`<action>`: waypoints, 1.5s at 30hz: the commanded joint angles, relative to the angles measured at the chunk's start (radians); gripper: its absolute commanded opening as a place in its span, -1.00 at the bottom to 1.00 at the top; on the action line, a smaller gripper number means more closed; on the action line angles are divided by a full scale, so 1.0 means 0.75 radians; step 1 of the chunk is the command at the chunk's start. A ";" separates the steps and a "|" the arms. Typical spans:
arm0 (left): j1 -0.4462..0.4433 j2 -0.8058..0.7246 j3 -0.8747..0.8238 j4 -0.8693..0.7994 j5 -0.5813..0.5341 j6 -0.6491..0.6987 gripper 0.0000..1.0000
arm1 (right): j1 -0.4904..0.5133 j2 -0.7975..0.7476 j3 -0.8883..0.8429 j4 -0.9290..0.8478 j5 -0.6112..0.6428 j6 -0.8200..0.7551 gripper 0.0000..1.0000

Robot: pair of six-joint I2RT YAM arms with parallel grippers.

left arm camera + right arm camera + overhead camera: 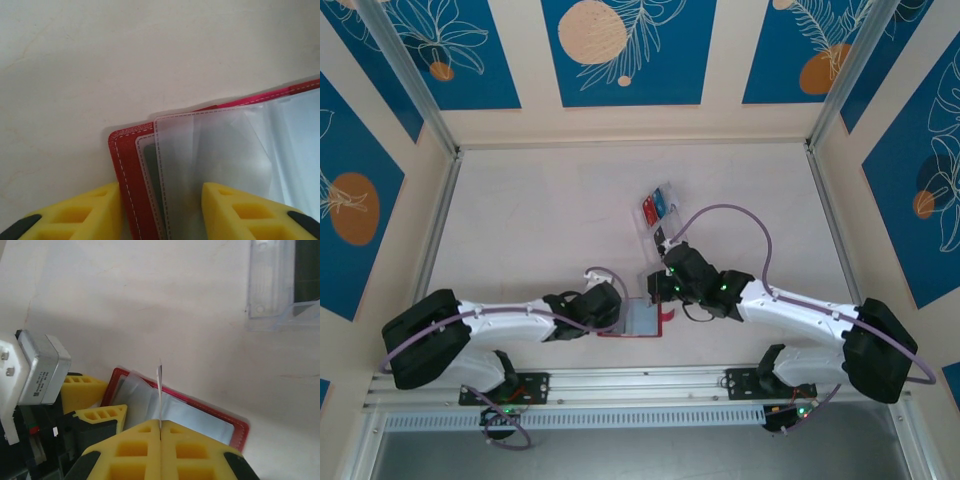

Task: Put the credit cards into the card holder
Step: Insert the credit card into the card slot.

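Observation:
The red card holder (642,320) lies open near the table's front edge, its clear sleeves up. My left gripper (160,215) is open and straddles the holder's left edge (127,165): one yellow finger (82,212) sits outside the red cover, the other rests on the top sleeve. A dark shape lies in the sleeve beneath. My right gripper (160,426) is shut on a thin credit card (159,387), seen edge-on and upright just above the holder's sleeves (200,417). A red card (649,210) and a blue card (662,203) lie in the clear tray (656,222).
The clear plastic tray (270,285) sits just beyond the holder, with a dark card (307,270) in its near end. My two grippers (610,308) (665,285) are close together over the holder. Aluminium rails frame the table.

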 commanded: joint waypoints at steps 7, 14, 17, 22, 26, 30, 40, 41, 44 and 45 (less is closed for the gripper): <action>0.004 0.007 -0.092 0.008 0.075 -0.043 -0.18 | 0.025 0.132 -0.072 0.302 -0.105 0.108 -1.00; -0.004 0.024 -0.091 0.026 0.081 -0.047 -0.18 | 0.073 0.190 -0.135 0.470 -0.030 0.162 -1.00; -0.007 0.028 -0.093 0.028 0.081 -0.048 -0.18 | 0.100 0.191 -0.178 0.511 0.057 0.209 -1.00; -0.007 0.034 -0.093 0.031 0.084 -0.048 -0.18 | 0.142 0.198 -0.270 0.657 0.157 0.269 -1.00; -0.009 0.035 -0.091 0.032 0.084 -0.048 -0.18 | 0.167 0.210 -0.328 0.749 0.230 0.312 -1.00; -0.009 0.031 -0.093 0.030 0.081 -0.049 -0.18 | 0.173 0.234 -0.371 0.855 0.249 0.350 -1.00; -0.011 0.028 -0.095 0.027 0.081 -0.048 -0.18 | 0.174 0.174 -0.399 0.875 0.266 0.369 -1.00; -0.011 0.029 -0.095 0.031 0.081 -0.048 -0.18 | 0.174 0.171 -0.393 0.865 0.269 0.367 -1.00; -0.011 0.031 -0.095 0.029 0.082 -0.048 -0.18 | 0.165 0.183 -0.386 0.867 0.265 0.365 -1.00; -0.012 0.029 -0.096 0.031 0.081 -0.048 -0.18 | 0.160 0.189 -0.388 0.874 0.261 0.364 -1.00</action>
